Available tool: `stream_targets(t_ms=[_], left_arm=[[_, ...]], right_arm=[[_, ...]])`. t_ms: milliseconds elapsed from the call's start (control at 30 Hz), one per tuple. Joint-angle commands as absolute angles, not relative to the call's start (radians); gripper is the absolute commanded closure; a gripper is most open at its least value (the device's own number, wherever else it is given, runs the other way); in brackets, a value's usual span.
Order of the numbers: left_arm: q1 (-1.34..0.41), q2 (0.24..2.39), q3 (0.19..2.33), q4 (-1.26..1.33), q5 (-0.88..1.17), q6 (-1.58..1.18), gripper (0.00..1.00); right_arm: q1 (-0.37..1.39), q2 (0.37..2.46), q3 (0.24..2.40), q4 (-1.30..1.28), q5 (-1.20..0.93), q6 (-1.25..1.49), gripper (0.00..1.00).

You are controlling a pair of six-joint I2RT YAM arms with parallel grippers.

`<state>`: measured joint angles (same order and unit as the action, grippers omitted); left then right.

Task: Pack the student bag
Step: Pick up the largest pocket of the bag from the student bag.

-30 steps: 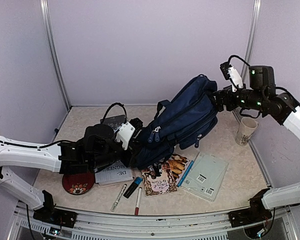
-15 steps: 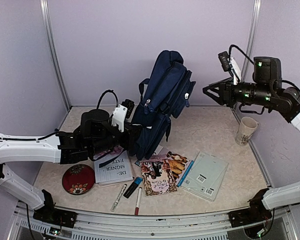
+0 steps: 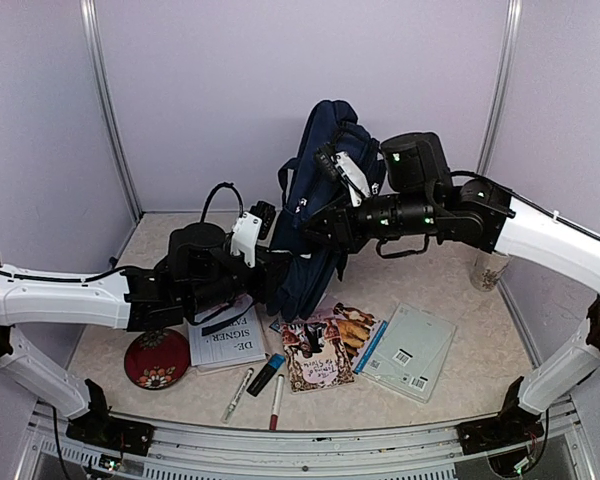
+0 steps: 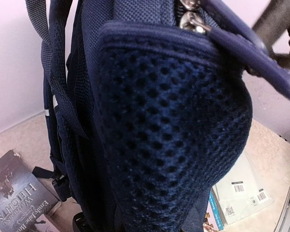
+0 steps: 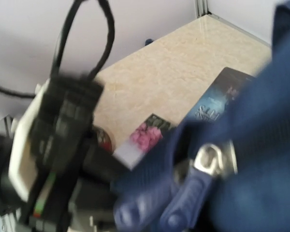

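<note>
One student bag (image 3: 310, 270); left hand (image 3: 274, 275) clamped on, right hand (image 3: 315, 222) unclear (zipper pull (image 5: 208, 162) wrist-only).

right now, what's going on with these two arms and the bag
The left gripper is shut on the lower side of the navy-blue fabric backpack, propping it upright on the beige table. The right gripper is at the bag's front, by a metal zipper pull; whether it has gripped it is unclear. Books, a pale green notebook, markers and a red round tin lie unpacked in front.
</note>
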<state>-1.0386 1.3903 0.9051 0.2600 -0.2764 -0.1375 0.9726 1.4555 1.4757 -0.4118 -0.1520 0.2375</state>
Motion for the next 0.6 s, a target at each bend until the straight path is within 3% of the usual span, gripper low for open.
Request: stream_targets(t_ms=[0, 200, 567], left_arm=[[-1.049, 1.368, 0.928, 0.504, -0.3, -0.097, 1.0], [-1.063, 1.367, 0.926, 0.507, -0.305, -0.082, 1.0], [-1.066, 1.361, 0.923, 0.512, -0.32, -0.069, 1.0]], right_arm=[[0.964, 1.499, 1.561, -0.374, -0.097, 0.253, 0.69], [0.916, 1.483, 1.51, -0.348, -0.08, 0.296, 0.73], [0.917, 1.492, 1.475, -0.389, -0.074, 0.305, 0.69]])
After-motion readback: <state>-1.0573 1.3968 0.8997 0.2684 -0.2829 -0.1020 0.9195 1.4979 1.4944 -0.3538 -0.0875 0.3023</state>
